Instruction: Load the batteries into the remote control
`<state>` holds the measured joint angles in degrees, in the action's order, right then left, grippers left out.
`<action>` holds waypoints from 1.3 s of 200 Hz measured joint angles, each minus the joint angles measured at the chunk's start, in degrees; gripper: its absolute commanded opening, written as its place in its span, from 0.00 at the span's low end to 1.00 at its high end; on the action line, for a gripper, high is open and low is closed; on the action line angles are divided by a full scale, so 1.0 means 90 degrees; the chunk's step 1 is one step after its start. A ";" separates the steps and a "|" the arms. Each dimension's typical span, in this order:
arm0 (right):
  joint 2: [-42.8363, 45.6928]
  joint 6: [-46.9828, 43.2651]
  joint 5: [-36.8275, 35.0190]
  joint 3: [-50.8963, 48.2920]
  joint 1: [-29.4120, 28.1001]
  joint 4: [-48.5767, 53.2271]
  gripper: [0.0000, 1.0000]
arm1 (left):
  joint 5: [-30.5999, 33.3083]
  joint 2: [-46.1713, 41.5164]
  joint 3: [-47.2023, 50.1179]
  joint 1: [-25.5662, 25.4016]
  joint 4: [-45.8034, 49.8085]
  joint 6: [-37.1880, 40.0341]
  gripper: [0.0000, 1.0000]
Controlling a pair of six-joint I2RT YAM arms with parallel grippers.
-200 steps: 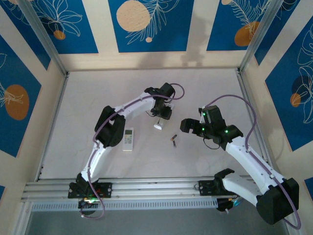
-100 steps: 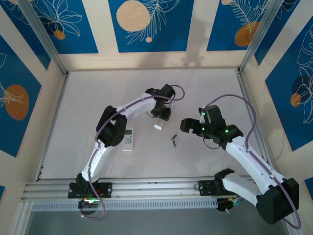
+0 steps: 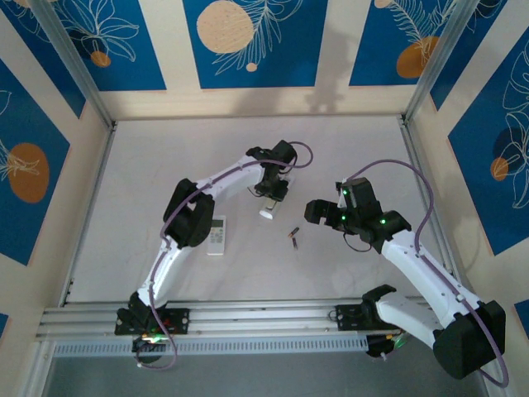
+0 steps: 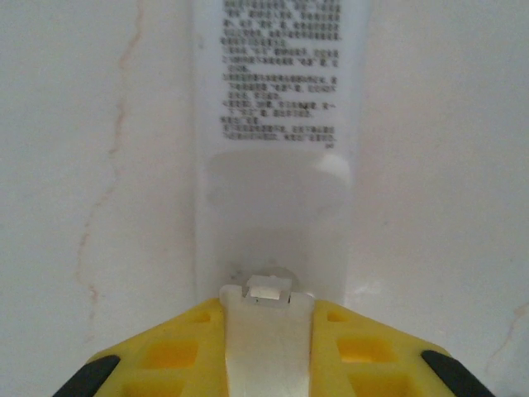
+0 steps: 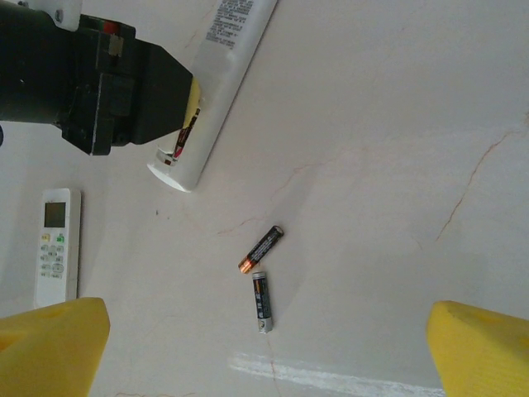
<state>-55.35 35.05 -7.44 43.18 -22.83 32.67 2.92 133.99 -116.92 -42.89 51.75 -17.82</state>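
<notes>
Many illegible text lines (image 4: 279, 74) on remote (image 4: 273, 198)

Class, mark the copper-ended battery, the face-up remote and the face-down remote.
Copper-ended battery (image 5: 262, 248): right wrist view, mid-body.
Face-up remote (image 5: 56, 248): right wrist view, keypad.
Face-down remote (image 5: 221, 83): right wrist view, back, mid-body.

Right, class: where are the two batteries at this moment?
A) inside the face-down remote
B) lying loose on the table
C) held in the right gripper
B: both batteries lie bare on the table, and the right gripper is open and empty.
</notes>
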 measured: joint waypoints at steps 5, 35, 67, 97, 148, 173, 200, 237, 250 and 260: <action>-0.0002 0.0000 0.0000 0.0000 0.0000 0.0000 0.99 | 0.0044 0.0000 -0.0002 0.0000 0.0000 0.0002 0.22; -0.0070 0.0002 0.0005 0.0005 -0.0002 -0.0002 0.98 | 0.0233 -0.0005 -0.0002 -0.0002 0.0019 0.0022 0.22; -0.0180 0.0002 0.0019 0.0036 0.0000 -0.0002 0.98 | 0.0262 -0.0005 -0.0002 -0.0015 0.0017 0.0019 0.22; -0.0180 0.0002 0.0019 0.0058 0.0000 -0.0005 0.98 | 0.0427 -0.0005 -0.0002 -0.0104 0.0019 -0.0039 0.22; -0.0180 0.0002 0.0022 0.0058 0.0012 -0.0002 0.98 | 0.0923 -0.0005 -0.0002 -0.0313 0.0024 -0.0291 0.19; -0.0180 0.0002 0.0022 0.0058 0.0012 -0.0002 0.98 | 0.1333 -0.0005 -0.0002 -0.0423 0.0049 -0.0325 0.18; -0.0177 0.0002 0.0019 0.0058 0.0017 0.0000 0.99 | 0.1523 -0.0005 -0.0002 -0.0471 0.0087 -0.0364 0.17; -0.0168 0.0002 0.0022 0.0058 0.0029 0.0000 0.98 | 0.1593 -0.0005 -0.0002 -0.0515 0.0117 -0.0396 0.16; -0.0163 0.0002 0.0022 0.0058 0.0036 0.0000 0.98 | 0.1591 -0.0005 0.0019 -0.0539 0.0097 -0.0435 0.16; -0.0160 0.0002 0.0019 0.0058 0.0041 0.0000 0.98 | 0.1588 -0.0005 0.0063 -0.0561 0.0066 -0.0464 0.16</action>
<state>-56.80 35.07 -7.27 43.70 -22.46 32.67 17.21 133.95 -116.36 -47.94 52.34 -22.00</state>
